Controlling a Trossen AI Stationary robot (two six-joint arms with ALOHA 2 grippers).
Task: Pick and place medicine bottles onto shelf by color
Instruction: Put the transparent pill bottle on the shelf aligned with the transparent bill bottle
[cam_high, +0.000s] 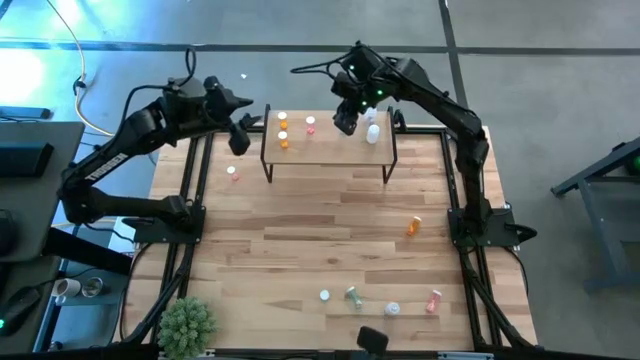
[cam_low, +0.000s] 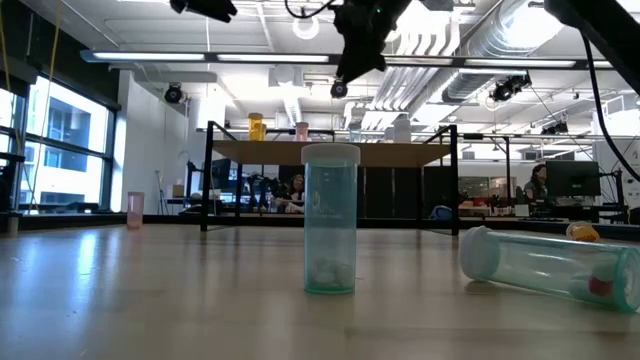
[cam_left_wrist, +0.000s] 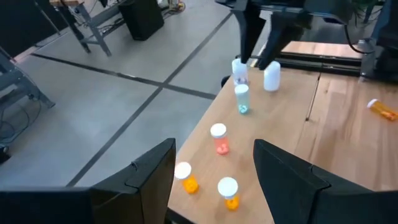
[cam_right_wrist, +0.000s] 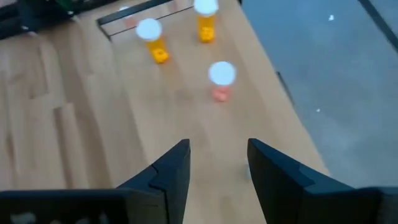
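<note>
The right claw (cam_high: 347, 124) hangs open and empty over the shelf (cam_high: 330, 152), and the little pill bottles (cam_high: 310, 125) look light, hard and slippery, so pinch one around its middle.

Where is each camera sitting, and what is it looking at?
High view: above the table, looking straight down; both arms, left claw and right claw at the shelf.
Low view: at tabletop height, looking across; a standing green bottle, arms overhead.
Left wrist view: on the left arm, past its open fingers at the shelf's bottles.
Right wrist view: on the right arm, past its open fingers.
Both wrist views share the pink bottle.
</note>
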